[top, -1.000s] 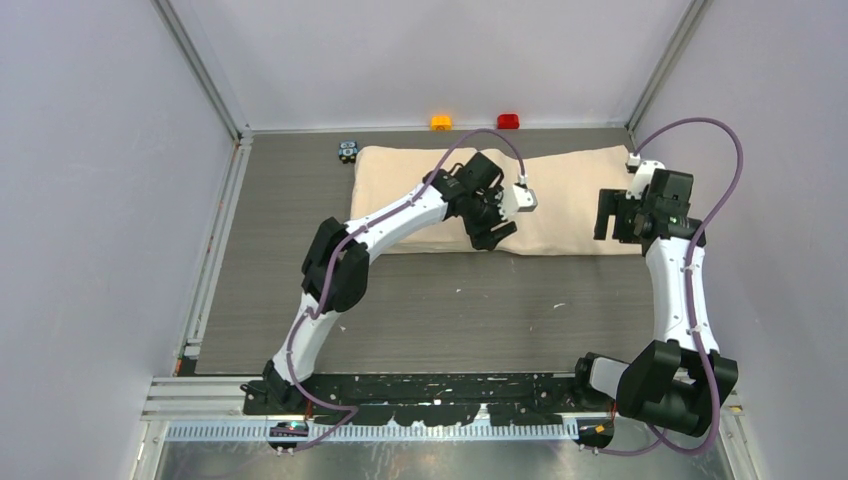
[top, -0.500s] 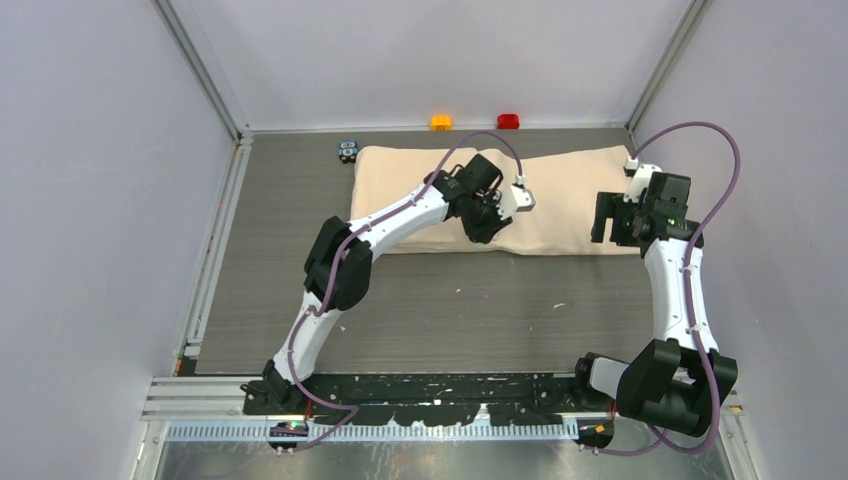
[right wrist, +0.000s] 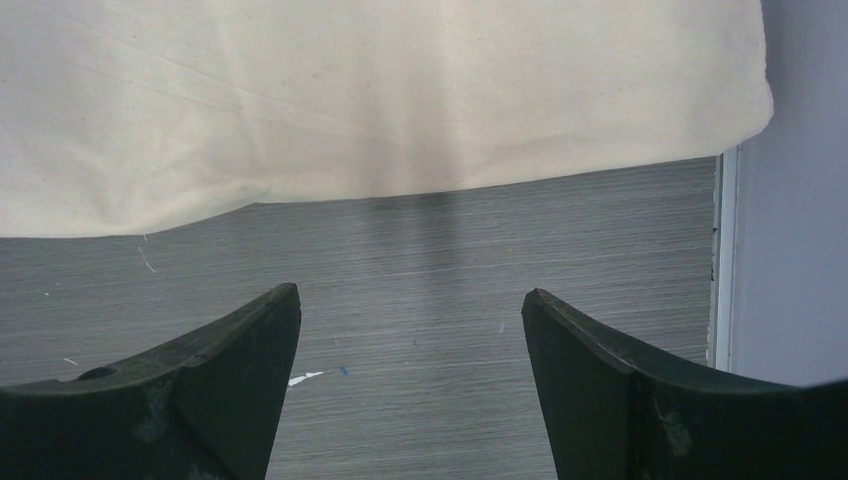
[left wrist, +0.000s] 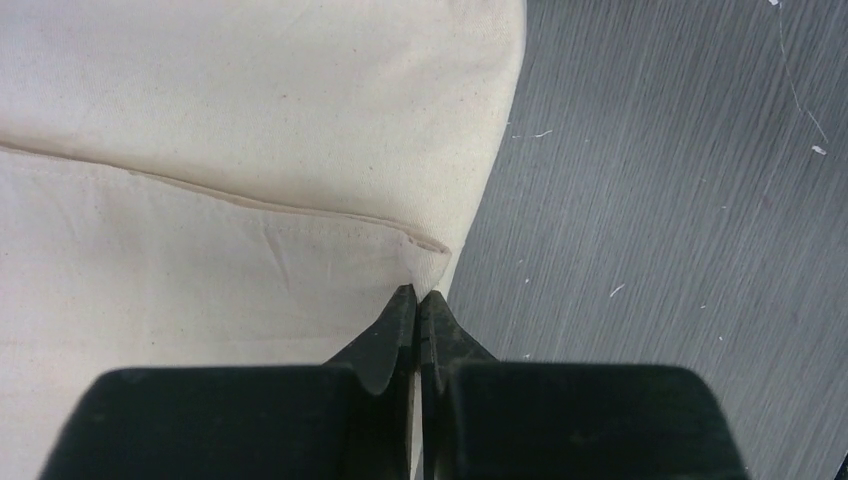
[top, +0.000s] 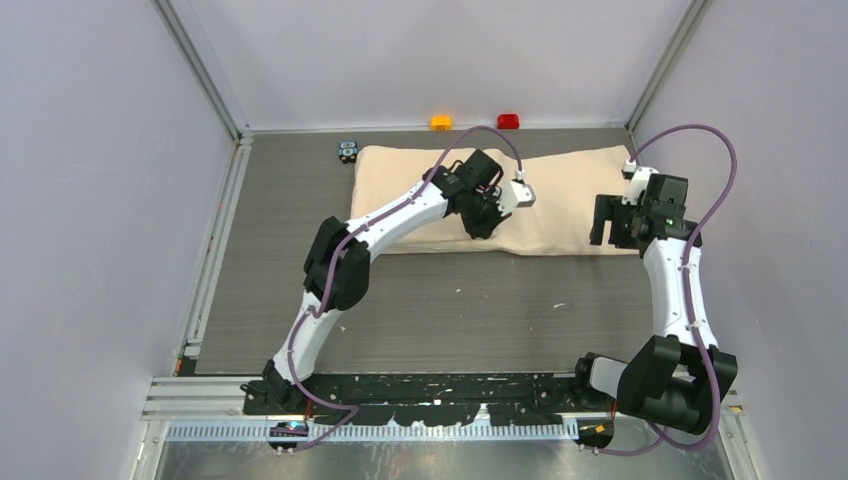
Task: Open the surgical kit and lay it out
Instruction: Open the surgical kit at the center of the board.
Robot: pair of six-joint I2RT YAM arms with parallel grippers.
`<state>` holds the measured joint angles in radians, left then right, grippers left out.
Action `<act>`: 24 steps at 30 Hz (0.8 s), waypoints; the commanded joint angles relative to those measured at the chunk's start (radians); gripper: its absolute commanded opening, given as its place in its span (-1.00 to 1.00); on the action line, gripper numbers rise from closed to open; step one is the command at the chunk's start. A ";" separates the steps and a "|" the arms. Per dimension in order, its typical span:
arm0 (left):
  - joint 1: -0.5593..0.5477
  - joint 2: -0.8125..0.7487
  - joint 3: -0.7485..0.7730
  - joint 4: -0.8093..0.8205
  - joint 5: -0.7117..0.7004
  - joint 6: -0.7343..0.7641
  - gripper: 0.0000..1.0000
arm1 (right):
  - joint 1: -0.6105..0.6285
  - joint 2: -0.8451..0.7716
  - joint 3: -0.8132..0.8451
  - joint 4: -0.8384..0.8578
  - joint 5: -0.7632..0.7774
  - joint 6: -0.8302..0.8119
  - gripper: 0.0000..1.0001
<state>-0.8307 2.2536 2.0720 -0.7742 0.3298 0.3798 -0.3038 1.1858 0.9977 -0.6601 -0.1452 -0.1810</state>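
Observation:
The surgical kit is a closed beige cloth wrap (top: 565, 190) lying across the far half of the table; its contents are hidden. My left gripper (top: 486, 229) sits at the wrap's near edge. In the left wrist view the gripper (left wrist: 417, 293) is shut, pinching the corner of a folded cloth flap (left wrist: 432, 262) where the wrap (left wrist: 250, 120) meets the table. My right gripper (top: 604, 225) hovers open near the wrap's near right corner. In the right wrist view that gripper (right wrist: 410, 295) has bare table between its fingers, a short way before the cloth edge (right wrist: 380, 90).
A small black-and-blue block (top: 347, 151) sits by the wrap's far left corner. Orange (top: 440, 122) and red (top: 508, 121) buttons stand at the back wall. Walls close the table left, right and back; the right wall (right wrist: 790, 250) is close to my right gripper.
My left gripper has closed from open onto the cloth corner. The right gripper stayed open, drifting barely.

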 commanded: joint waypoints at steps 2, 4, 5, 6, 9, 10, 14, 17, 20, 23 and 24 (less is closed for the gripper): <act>0.000 -0.093 0.036 -0.038 0.000 -0.026 -1.00 | 0.002 0.002 -0.001 0.023 -0.013 -0.009 0.71; 0.008 -0.112 0.032 -0.035 -0.025 -0.037 -1.00 | 0.001 0.004 0.000 0.024 -0.013 -0.012 0.71; 0.016 -0.125 0.026 -0.031 -0.040 -0.046 -1.00 | 0.001 0.005 0.001 0.024 -0.013 -0.012 0.71; 0.028 -0.140 0.023 -0.029 -0.050 -0.054 -1.00 | 0.002 0.006 0.003 0.024 -0.013 -0.013 0.71; 0.090 -0.208 -0.001 -0.013 -0.083 -0.088 -1.00 | 0.001 0.010 0.010 0.022 -0.015 -0.012 0.71; 0.120 -0.239 -0.017 -0.004 -0.092 -0.099 -1.00 | 0.001 0.013 0.014 0.020 -0.018 -0.011 0.71; 0.285 -0.414 -0.132 0.029 -0.125 -0.148 -1.00 | 0.001 0.030 0.054 0.001 -0.034 -0.011 0.71; 0.476 -0.626 -0.310 0.092 -0.129 -0.174 -1.00 | 0.001 0.045 0.089 -0.012 -0.057 -0.004 0.71; 0.711 -0.838 -0.518 0.161 -0.134 -0.179 -1.00 | 0.002 0.062 0.113 -0.023 -0.069 0.001 0.71; 0.938 -0.988 -0.695 0.181 -0.220 -0.131 -1.00 | 0.004 0.069 0.123 -0.028 -0.075 0.008 0.71; 0.978 -1.006 -0.738 0.167 -0.289 -0.095 -0.96 | 0.006 0.070 0.124 -0.028 -0.077 0.012 0.71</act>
<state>0.0078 1.3815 1.4837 -0.6167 0.1791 0.2249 -0.3038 1.2552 1.0744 -0.6849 -0.1947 -0.1825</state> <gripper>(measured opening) 0.012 0.857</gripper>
